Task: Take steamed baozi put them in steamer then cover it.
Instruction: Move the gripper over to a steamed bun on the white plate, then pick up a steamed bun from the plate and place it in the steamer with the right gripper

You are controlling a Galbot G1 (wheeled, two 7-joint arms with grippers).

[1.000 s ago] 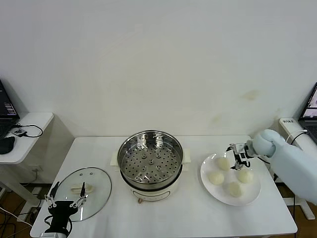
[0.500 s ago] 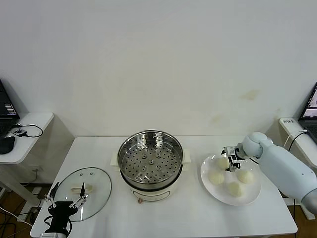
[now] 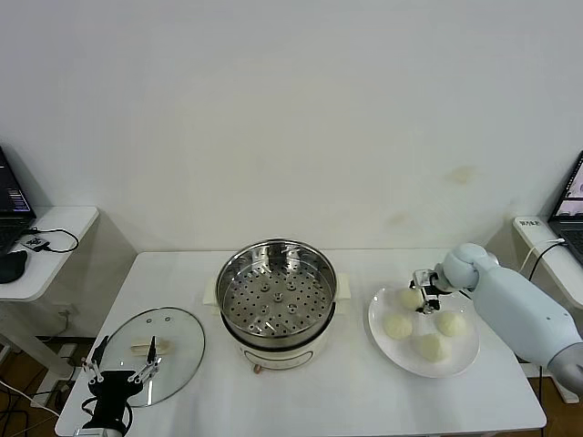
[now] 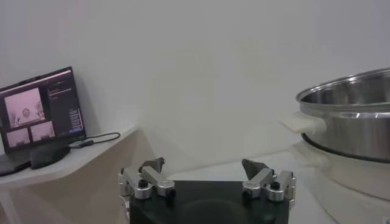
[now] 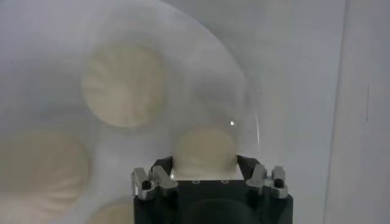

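Several cream-white baozi lie on a white plate (image 3: pixel 465 360) at the table's right. My right gripper (image 3: pixel 424 296) (image 5: pixel 204 161) is down over the far-left baozi (image 3: pixel 407 297) (image 5: pixel 205 146), its fingertips pressed against both sides of it. Others rest nearby: one (image 3: pixel 398 326), another (image 3: pixel 450 322) and a third (image 3: pixel 431 346). The steel steamer (image 3: pixel 276 300) (image 4: pixel 353 115) stands mid-table, its perforated tray bare. The glass cover (image 3: pixel 155 341) lies flat on the left. My left gripper (image 3: pixel 118 371) (image 4: pixel 204 167) waits open at the table's front-left corner.
A low side table (image 3: pixel 55 264) with a laptop and cables stands beyond the left edge. Another laptop (image 3: pixel 572 196) sits off the right edge. The white wall runs close behind the table.
My right gripper has come down over the plate's far bun, and its jaws have closed in on that bun. The left arm has stayed still.
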